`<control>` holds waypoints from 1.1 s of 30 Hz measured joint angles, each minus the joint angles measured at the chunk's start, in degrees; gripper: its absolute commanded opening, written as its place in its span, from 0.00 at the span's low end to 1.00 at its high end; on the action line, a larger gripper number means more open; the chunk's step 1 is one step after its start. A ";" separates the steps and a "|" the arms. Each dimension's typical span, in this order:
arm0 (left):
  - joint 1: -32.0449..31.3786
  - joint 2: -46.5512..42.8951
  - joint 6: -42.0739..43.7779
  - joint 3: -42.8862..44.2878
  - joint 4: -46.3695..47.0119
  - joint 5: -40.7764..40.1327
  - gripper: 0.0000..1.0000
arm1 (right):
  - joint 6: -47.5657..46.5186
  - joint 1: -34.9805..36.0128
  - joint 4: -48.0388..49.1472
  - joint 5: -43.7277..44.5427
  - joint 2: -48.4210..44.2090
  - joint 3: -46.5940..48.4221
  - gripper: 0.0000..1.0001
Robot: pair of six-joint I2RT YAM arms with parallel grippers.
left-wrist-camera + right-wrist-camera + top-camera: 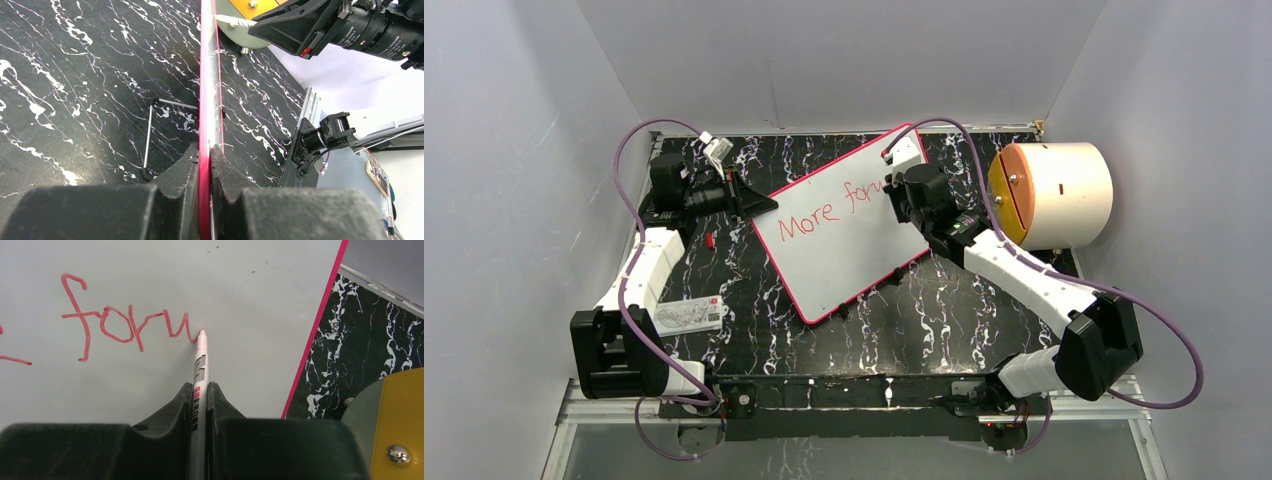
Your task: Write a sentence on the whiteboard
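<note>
A black marbled table carries an orange-faced white drum, a printed card and a small red piece.

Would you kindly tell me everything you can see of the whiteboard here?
The whiteboard is a flat white rectangle with rounded corners and a thin red-pink rim, set askew over the black marbled table. Red handwriting on it reads "More for" plus an unfinished letter. The left gripper is shut on its rim; the marker held in the right gripper touches its surface with its tip.
</note>
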 measured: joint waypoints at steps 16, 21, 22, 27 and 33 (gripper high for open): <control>0.00 0.00 0.00 0.00 0.00 0.02 0.00 | -0.26 -0.35 2.43 -0.20 1.57 2.71 0.00; 0.00 0.00 0.00 0.00 -0.04 -0.02 0.00 | -0.50 -0.37 2.27 -0.20 1.33 2.69 0.00; 0.00 0.00 0.00 0.00 -0.04 0.02 0.00 | -0.52 -0.42 2.10 -0.24 1.14 2.67 0.00; -0.07 0.00 0.00 0.13 -0.26 0.04 0.00 | -0.72 -1.03 1.29 -0.55 -0.44 2.05 0.00; -0.09 0.00 0.02 0.13 -0.26 0.04 0.00 | -0.81 -2.27 0.42 -0.66 -1.22 1.11 0.00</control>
